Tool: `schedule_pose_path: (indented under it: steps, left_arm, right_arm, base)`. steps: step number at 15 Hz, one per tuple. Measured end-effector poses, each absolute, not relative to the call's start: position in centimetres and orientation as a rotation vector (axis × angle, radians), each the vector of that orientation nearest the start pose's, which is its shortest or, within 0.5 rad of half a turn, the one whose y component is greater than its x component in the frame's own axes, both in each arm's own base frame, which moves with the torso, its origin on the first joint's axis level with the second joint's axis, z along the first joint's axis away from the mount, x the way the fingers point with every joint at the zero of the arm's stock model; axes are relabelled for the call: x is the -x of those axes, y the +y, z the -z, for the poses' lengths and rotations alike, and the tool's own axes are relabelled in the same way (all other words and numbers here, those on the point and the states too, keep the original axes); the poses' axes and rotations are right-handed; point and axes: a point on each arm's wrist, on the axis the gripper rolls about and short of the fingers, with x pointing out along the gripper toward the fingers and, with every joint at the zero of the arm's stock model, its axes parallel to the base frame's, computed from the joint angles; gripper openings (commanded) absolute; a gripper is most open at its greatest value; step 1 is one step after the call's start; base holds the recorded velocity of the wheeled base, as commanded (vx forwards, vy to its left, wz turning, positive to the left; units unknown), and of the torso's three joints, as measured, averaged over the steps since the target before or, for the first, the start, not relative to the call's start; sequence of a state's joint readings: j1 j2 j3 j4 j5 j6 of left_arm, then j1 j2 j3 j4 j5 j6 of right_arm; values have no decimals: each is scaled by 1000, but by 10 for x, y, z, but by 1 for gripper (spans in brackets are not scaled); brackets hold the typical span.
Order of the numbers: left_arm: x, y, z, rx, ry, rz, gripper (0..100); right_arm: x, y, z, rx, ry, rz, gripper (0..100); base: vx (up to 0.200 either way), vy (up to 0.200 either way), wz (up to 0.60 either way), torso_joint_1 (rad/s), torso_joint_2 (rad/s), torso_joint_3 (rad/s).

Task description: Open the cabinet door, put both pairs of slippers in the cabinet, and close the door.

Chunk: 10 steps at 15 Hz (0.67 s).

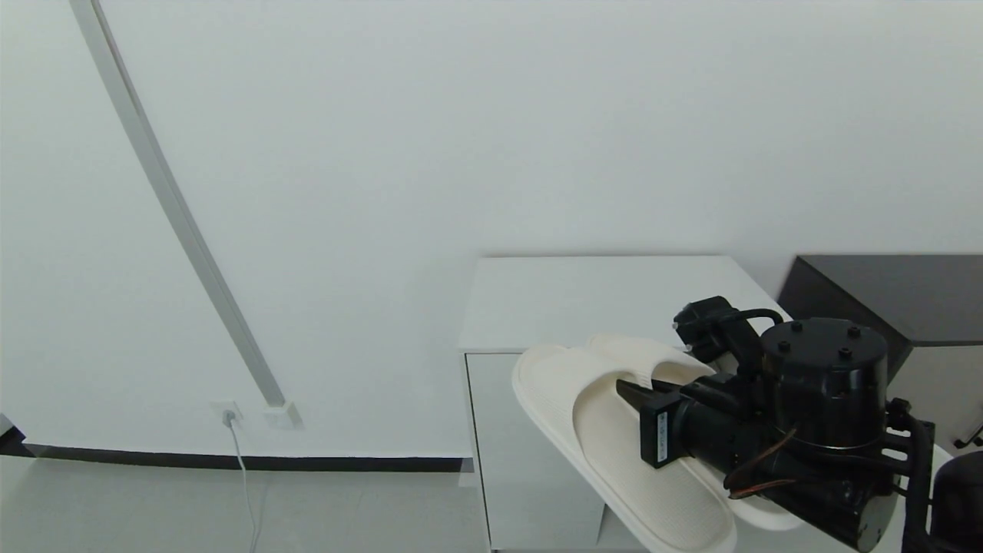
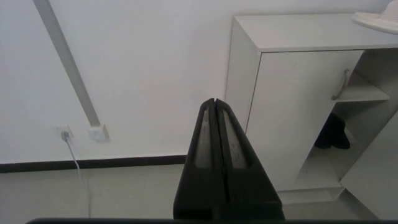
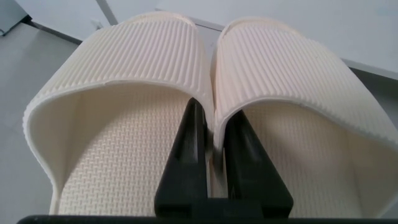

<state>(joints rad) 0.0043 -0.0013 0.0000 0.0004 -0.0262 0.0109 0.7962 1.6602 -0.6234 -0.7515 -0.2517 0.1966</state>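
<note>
slippers [image 3: 140, 71]: heels cut off at frame edge | dark item [image 2: 333, 134] in cabinet [image 2: 241, 81]: unidentifiable

Black right arm [image 1: 825, 453]: cylindrical cap [image 1: 825, 361] with four screws [image 1: 845, 352], looped cables [image 1: 756, 461], white label [image 1: 662, 438], wedge-shaped jaws.

Left pincer [image 2: 214, 106] pressed closed, right pincer [image 3: 211, 121] clamped on slippers [image 3: 130, 68]

— What's on the wall [image 1: 461, 115]?
— A grey strip [image 1: 177, 207] slants down it and ends in a small white box [image 1: 282, 415] near the wall's foot. Just beside the box sits a socket [image 1: 227, 413].
— Anything plugged in?
— Yes, a plug with a white cable [image 1: 244, 476] hanging across the black skirting [image 1: 345, 463] to the pale floor [image 1: 115, 507].
— And on the right?
— A dark-topped unit [image 1: 898, 296] stands against the wall.
</note>
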Motion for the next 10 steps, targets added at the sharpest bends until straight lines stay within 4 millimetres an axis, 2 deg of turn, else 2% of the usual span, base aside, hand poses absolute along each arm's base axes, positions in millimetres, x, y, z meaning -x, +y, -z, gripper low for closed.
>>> schedule_pose_path:
  steps: [10]
  left_arm:
    - [23,-1,-75,-11,-1,22,0]
  right_arm:
    - [-199,195,-154,-34,315,-507,0]
  base:
    - [0,-200,0,4,2,5]
